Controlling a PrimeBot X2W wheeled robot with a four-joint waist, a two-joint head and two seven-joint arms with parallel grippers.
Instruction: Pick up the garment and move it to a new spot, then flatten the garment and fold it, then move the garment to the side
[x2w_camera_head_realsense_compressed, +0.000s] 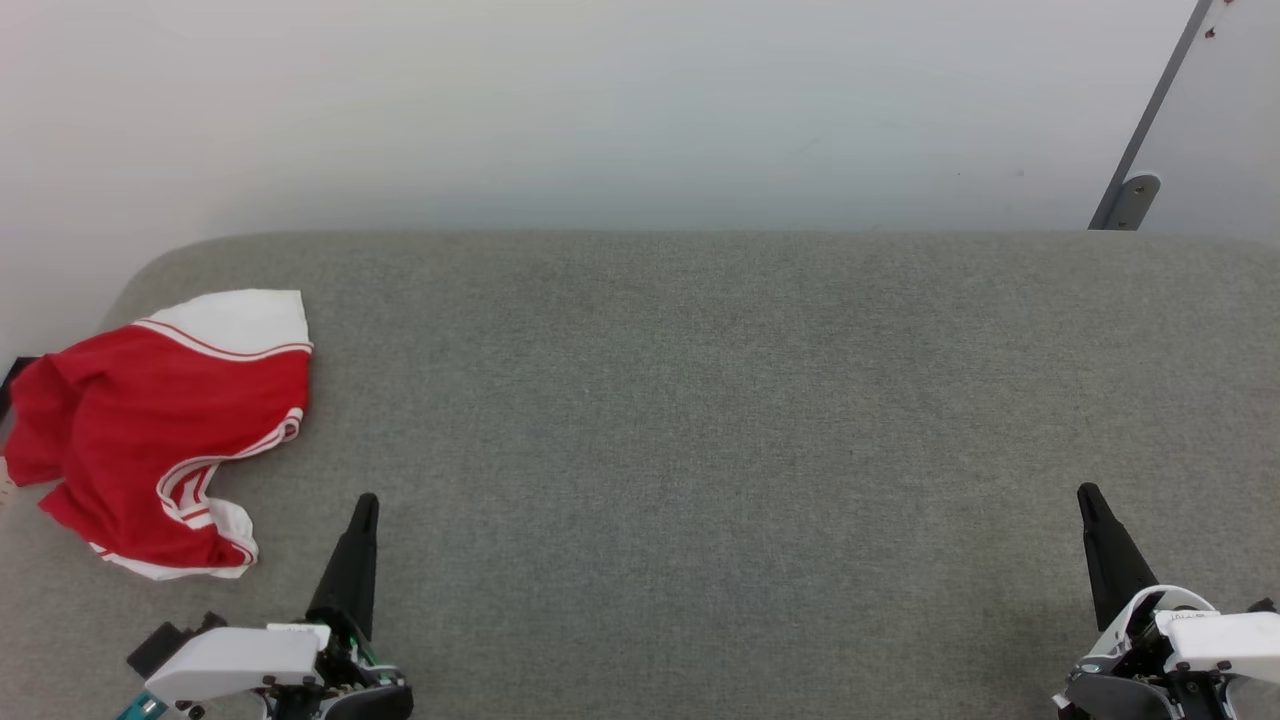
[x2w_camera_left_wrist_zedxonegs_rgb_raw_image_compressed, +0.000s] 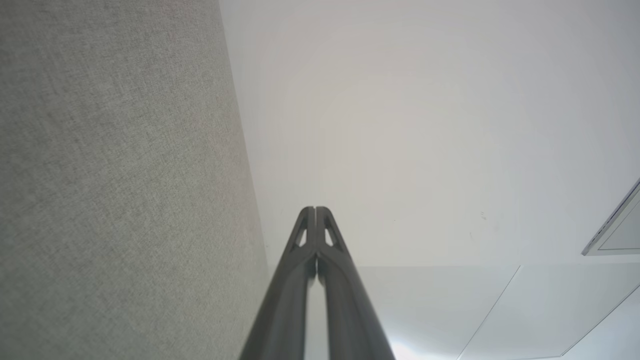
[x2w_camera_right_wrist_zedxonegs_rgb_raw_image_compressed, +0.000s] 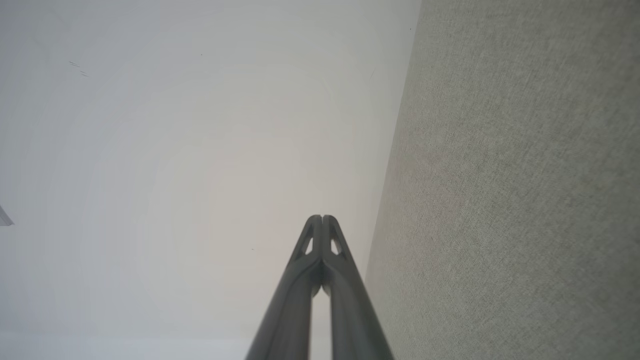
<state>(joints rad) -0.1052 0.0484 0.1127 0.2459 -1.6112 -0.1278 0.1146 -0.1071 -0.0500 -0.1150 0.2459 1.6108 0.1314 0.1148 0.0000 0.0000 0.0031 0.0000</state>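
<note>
Head view: the garment (x2w_camera_head_realsense_compressed: 150, 430) is seen bunched at 9 o'clock on the counter (x2w_camera_head_realsense_compressed: 700, 400). The left hand (x2w_camera_head_realsense_compressed: 365, 500) and right hand (x2w_camera_head_realsense_compressed: 1088, 492) are pressed together, empty, and parked at 7 and 5 o'clock, probably for an unobstructed first reach.

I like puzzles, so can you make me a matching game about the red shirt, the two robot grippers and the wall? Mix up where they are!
Things:
1. garment
2. left gripper
3. right gripper
4. wall

Places and states:
A. shut, at the lower right of the head view, far from the shirt
B. pale, behind the grey surface
C. red and white, bunched up at the surface's left end
D. shut, at the lower left, beside the shirt but not touching it

Pairs: 1-C, 2-D, 3-A, 4-B
</note>
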